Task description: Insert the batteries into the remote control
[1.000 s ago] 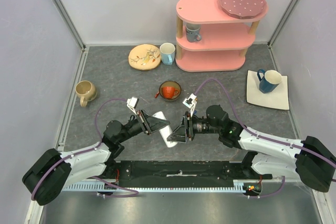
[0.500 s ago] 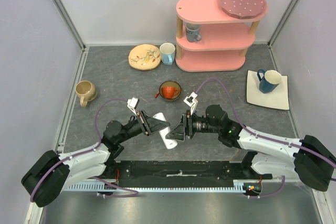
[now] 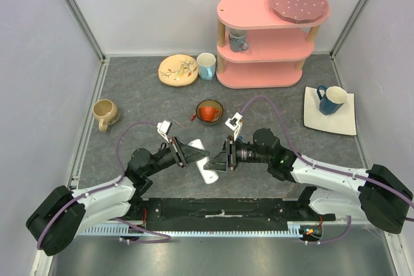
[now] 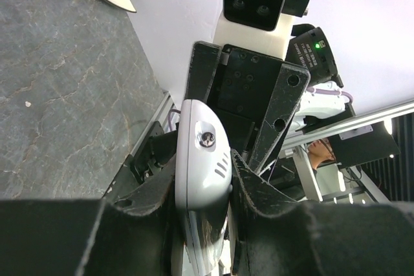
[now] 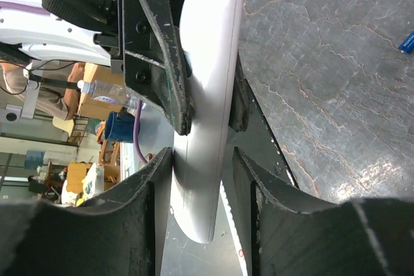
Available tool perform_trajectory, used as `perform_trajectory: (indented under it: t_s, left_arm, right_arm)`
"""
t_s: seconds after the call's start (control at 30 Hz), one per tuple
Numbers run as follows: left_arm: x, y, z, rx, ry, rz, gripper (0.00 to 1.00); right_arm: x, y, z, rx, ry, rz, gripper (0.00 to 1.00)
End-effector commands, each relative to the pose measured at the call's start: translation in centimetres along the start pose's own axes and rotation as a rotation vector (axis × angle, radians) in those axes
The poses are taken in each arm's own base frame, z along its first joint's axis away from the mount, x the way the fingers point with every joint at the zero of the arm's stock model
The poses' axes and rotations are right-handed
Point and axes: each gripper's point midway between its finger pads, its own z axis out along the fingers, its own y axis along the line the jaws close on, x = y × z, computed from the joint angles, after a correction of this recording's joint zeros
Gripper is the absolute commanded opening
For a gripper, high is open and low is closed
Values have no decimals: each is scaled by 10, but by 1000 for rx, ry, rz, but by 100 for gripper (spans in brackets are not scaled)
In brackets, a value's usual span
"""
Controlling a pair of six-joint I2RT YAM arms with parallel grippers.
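The white remote control (image 3: 209,174) is held off the table between both arms near the front. My left gripper (image 3: 193,154) is shut on its far part; in the left wrist view the remote (image 4: 202,153) is squeezed between both pads of that gripper (image 4: 204,182). My right gripper (image 3: 219,161) straddles the near end. In the right wrist view the remote (image 5: 207,63) touches one finger, with a narrow gap to the other, inside that gripper (image 5: 200,156). A blue battery (image 5: 407,41) lies on the table. A coloured pattern is painted on the yellow plate (image 3: 169,77).
A dark bowl (image 3: 209,112) with red contents sits just behind the grippers. A tan mug (image 3: 105,114) is at the left and a blue mug (image 3: 332,99) on a white square plate at the right. A pink shelf (image 3: 265,37) stands at the back.
My right gripper has slid a little to the left, further onto the remote's end. The left gripper still holds the remote in about the same place.
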Motion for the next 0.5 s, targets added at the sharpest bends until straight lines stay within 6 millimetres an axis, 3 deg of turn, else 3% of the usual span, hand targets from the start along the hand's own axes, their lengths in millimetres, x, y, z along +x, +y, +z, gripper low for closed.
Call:
perform_trajectory:
  t_s: [0.0,0.17,0.3,0.47]
  left_arm:
    - [-2,-16,0,61,-2,48,2]
    - [-3,-16,2,58,-3,56,3]
    - [-3,-17,3,55,1,60,12]
    - [-3,-10,6,13,14,52,43]
  right_arm:
    - [-7,15,0,-57,-17,-23,44]
    - [-2,16,1,-89,-1,-3,25]
    - [-2,21,1,-109,8,-4,15]
    - [-6,29,-2,-123,10,-39,4]
